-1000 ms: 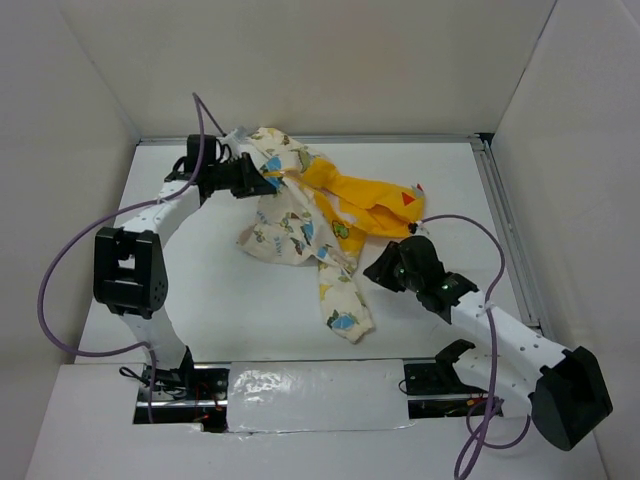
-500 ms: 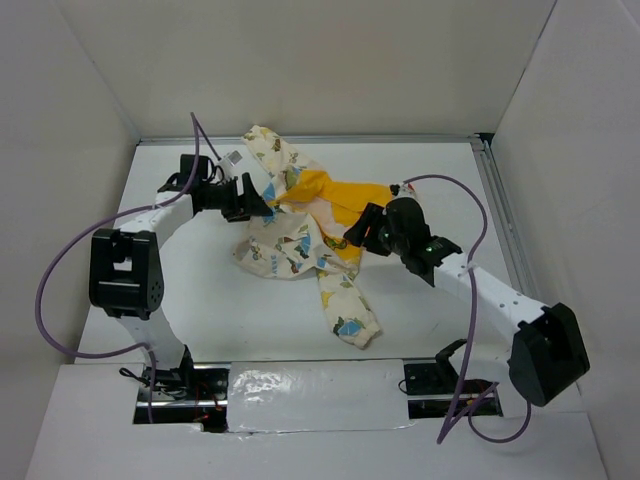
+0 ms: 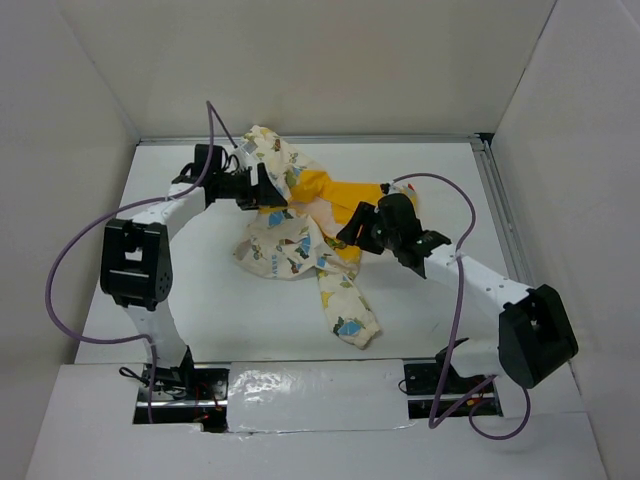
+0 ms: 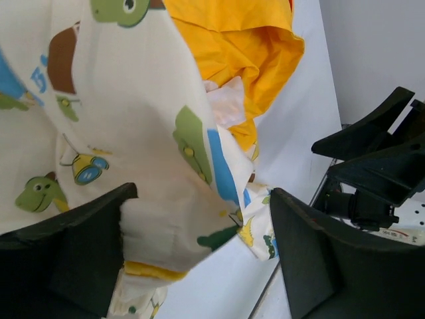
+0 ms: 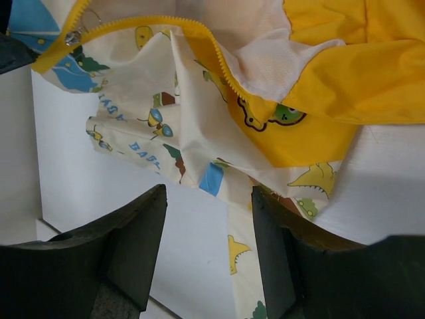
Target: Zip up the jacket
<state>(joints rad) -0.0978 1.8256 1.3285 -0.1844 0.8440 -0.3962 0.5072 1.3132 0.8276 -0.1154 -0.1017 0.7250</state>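
The jacket (image 3: 300, 235) lies crumpled mid-table, cream with cartoon prints, its yellow lining (image 3: 335, 190) turned up. My left gripper (image 3: 268, 190) is at its upper left edge. In the left wrist view, the left gripper (image 4: 202, 199) is open, with a cream fold (image 4: 166, 226) resting against one finger only. My right gripper (image 3: 352, 228) hovers over the jacket's right side. Seen from its own wrist, the right gripper (image 5: 209, 196) is open with nothing between its fingers. Past the fingers run the yellow zipper teeth (image 5: 133, 23) and a metal slider (image 5: 72, 36).
One sleeve (image 3: 350, 320) stretches toward the near edge. White walls close in the table on three sides, and a metal rail (image 3: 505, 220) runs along the right. Purple cables (image 3: 455, 190) loop over both arms.
My left gripper has opened and let go of the jacket's edge. My right arm has swung in from the front right to above the jacket's right side. The jacket has slumped lower.
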